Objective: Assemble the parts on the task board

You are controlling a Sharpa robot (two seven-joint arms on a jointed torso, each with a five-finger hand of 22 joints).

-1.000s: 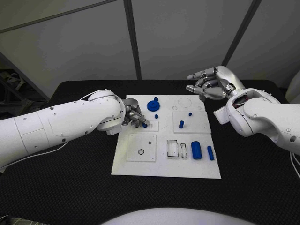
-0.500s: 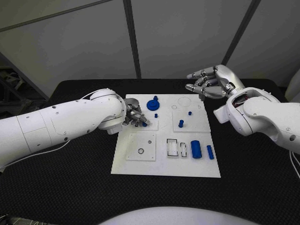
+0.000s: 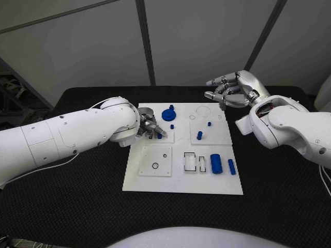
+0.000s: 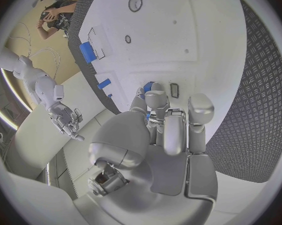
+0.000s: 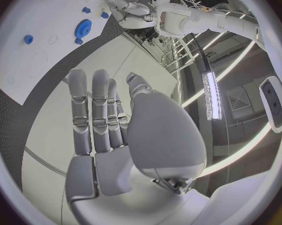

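The white task board (image 3: 184, 181) lies in the middle of the black table (image 3: 69, 196), a little below the centre of the head view. The left hand (image 3: 152, 129) sits over the board's upper left part, fingers curled in tight above a small blue peg (image 3: 160, 136) whose lower end is at the board surface. In the left wrist view the same hand (image 4: 169, 130) has its fingertips (image 4: 155, 99) bunched above that blue peg (image 4: 148, 86), which shows just past them against the white board (image 4: 197, 40).

The right hand (image 3: 232, 90) hangs at the upper right of the head view, beyond the board's top right corner and above the table; it holds nothing and its fingers are loosely bent and apart. In the right wrist view that hand (image 5: 125, 130) shows its fingers (image 5: 94, 110) stretched out side by side, nothing between them.

On the board, a blue gear (image 3: 169, 115) stands near the top edge, just right of the left hand, with a small blue knob (image 3: 171, 126) below it. Right of centre a short blue peg (image 3: 199, 136) stands upright, with a smaller blue stud (image 3: 209, 124) above and to its right. In the lower right part a blue cylinder (image 3: 216, 164) lies on its side beside a thinner blue pin (image 3: 231, 166), both to the right of two rectangular slots (image 3: 190, 162). Two black-outlined round holes are in the lower left square.
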